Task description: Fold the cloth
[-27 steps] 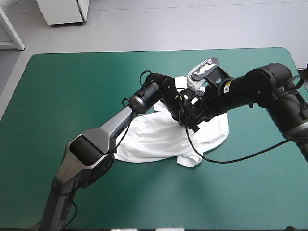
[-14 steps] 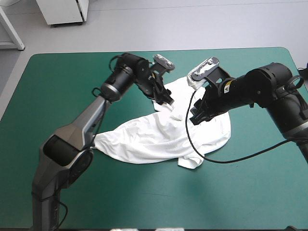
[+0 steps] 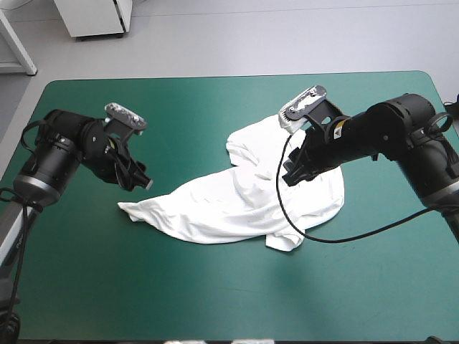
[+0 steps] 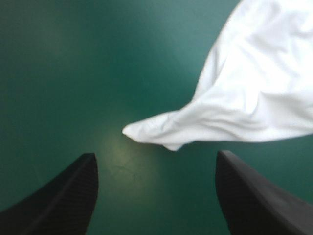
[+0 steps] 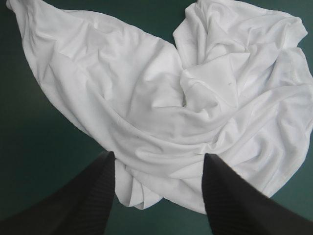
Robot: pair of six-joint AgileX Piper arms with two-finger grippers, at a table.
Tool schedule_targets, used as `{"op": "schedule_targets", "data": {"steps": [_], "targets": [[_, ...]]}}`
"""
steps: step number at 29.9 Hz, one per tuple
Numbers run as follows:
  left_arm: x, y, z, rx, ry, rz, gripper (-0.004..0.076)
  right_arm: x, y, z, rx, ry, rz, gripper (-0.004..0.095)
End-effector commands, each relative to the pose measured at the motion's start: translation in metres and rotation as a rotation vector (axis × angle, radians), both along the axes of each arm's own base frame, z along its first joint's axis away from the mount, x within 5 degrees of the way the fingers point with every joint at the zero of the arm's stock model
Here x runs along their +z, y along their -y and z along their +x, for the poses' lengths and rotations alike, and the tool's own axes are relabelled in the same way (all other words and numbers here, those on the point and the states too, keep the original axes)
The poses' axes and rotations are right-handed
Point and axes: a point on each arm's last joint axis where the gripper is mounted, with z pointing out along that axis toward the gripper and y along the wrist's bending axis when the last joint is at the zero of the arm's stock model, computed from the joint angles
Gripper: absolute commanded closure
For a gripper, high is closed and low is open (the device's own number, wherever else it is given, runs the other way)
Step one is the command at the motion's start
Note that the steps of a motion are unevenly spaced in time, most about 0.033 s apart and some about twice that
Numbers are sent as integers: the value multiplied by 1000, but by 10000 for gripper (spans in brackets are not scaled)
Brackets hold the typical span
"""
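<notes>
- Stretches across nearly the whole high view as the teal-green cover (image 3: 215, 301) of the table, far edge at 12 o'clock.
- Lies crumpled on that cover as the white T-shirt (image 3: 237, 204), from the table's centre out toward 3 o'clock. Bunches into thick folds at its own 1 o'clock end, narrows into a pointed tail toward 9 o'clock, and turns up a small lump at its 5 o'clock hem.
- Comes in from 3 o'clock as the right arm and ends in the right gripper (image 3: 290, 175), over the T-shirt's 2 o'clock part, fingers aimed down toward 7 o'clock.
- Shows, in the right wrist view, that right gripper (image 5: 158, 155) spread wide and gripping nothing. Looks down on the wrinkled T-shirt (image 5: 171, 98), under and ahead of it, with a hem edge of the fabric in the gap between the black fingers. Holds the fingertips well above the fabric.
- Comes in from 9 o'clock as the left arm and ends in the left gripper (image 3: 138, 178), over bare cover on the table's 9 o'clock side, near the tail's tip and at about 1 o'clock from it.
- Shows, in the left wrist view, that left gripper (image 4: 156, 155) spread wide and empty. Frames the T-shirt (image 4: 254, 98) ahead of it, the tail's tip just ahead of the gap and clear of both fingers.
</notes>
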Motion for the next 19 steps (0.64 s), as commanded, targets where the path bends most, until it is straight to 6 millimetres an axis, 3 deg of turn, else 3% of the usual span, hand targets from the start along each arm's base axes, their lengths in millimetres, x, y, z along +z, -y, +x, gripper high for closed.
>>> {"op": "schedule_targets", "data": {"steps": [1, 19], "targets": [[-11, -5, -6, -13, 30, 38, 223, 17, 5, -11, 1, 53, 46, 399], [-89, -27, 47, 80, -131, 29, 223, 18, 5, -11, 1, 52, 48, 399]]}}
